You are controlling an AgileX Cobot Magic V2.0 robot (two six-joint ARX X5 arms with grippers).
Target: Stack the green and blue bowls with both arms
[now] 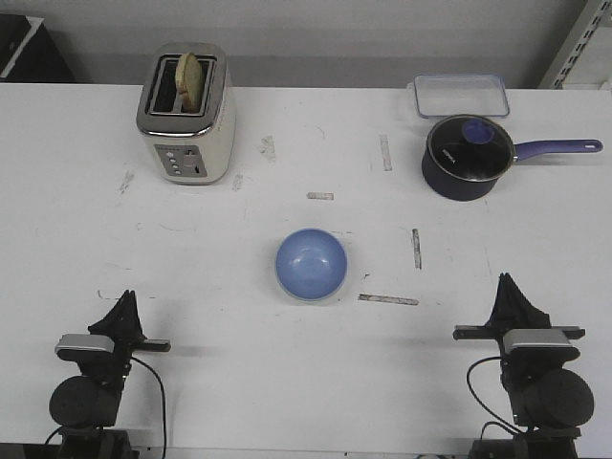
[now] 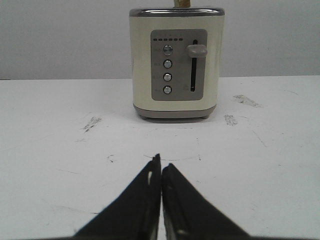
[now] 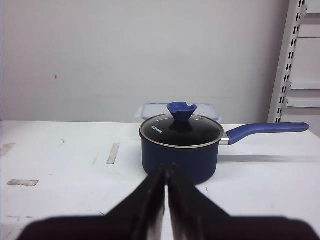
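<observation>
A light periwinkle blue bowl (image 1: pixel 312 265) sits upright on the white table, in the middle of the front view. A green bowl does not show on its own; whether it lies under the blue one I cannot tell. My left gripper (image 1: pixel 127 296) is shut and empty near the table's front left, well to the left of the bowl; in the left wrist view (image 2: pixel 161 165) its jaws meet over bare table. My right gripper (image 1: pixel 504 280) is shut and empty at the front right; in the right wrist view (image 3: pixel 166 168) it points at the saucepan.
A cream toaster (image 1: pixel 185 115) with a slice of bread stands at the back left and also shows in the left wrist view (image 2: pixel 176 62). A dark navy saucepan (image 1: pixel 468 157) with glass lid and long handle (image 3: pixel 181 147) stands at the back right. A clear plastic container (image 1: pixel 461 95) lies behind it. Tape marks dot the table.
</observation>
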